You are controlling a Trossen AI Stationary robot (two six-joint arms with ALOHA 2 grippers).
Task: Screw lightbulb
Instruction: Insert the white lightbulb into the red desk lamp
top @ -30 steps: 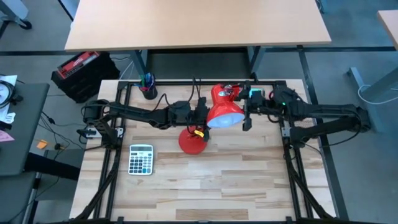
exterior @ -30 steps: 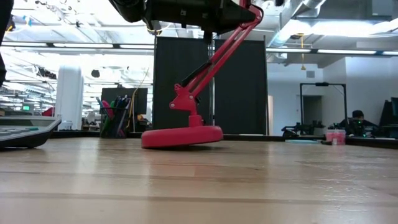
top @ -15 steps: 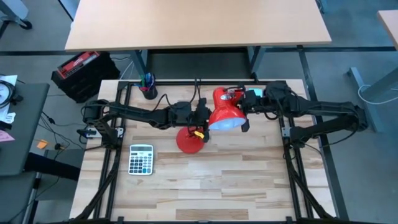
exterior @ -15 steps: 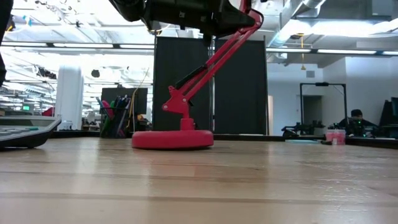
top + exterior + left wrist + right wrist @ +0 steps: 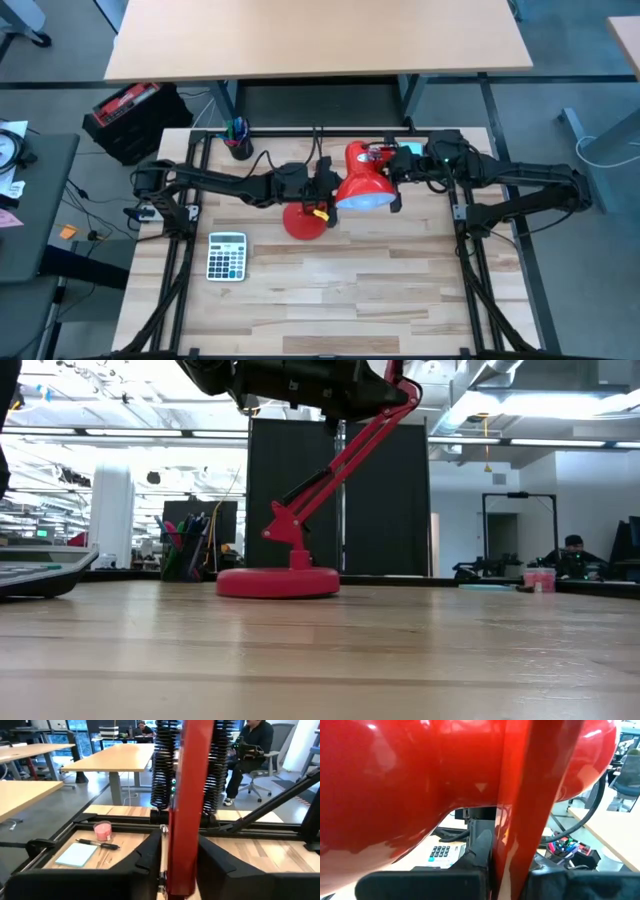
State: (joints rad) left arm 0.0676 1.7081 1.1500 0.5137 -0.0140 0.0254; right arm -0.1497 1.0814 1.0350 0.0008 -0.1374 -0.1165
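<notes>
A red desk lamp stands with its round base (image 5: 303, 222) flat on the wooden table (image 5: 400, 290); the base also shows in the low view (image 5: 278, 582). Its slanted arm (image 5: 345, 455) rises to the cone shade (image 5: 365, 180), whose mouth looks pale bluish. The lightbulb does not show as a thing of its own. My left gripper (image 5: 322, 192) is shut on the lamp's arm on the shade's left. My right gripper (image 5: 393, 185) is shut on a red bar at the shade's right side. My left gripper pinches the lamp's flat red arm (image 5: 181, 835) between its two fingers, below the two coil springs (image 5: 162, 765). The fingers come level from the table's left and lie across the arm. The lamp's base rests on the table. My right gripper pinches a red bar (image 5: 520, 830) that runs right beside the shade (image 5: 420, 780), between its two fingers. The fingers come level from the table's right and lie across the bar. Which part of the lamp the bar is, I cannot tell.
A calculator (image 5: 226, 256) lies near the table's left edge. A cup of pens (image 5: 238, 140) stands at the far left corner. A pink cup (image 5: 102, 830), a pen and a blue notepad (image 5: 77, 854) lie at the table's right. The near third of the table is bare wood.
The lamp's base, a little tilted a second ago, has slid a short way toward the table's left and now lies flat. My right arm has turned and drawn its gripper in against the shade's right side. My left gripper has stayed on the lamp's arm.
</notes>
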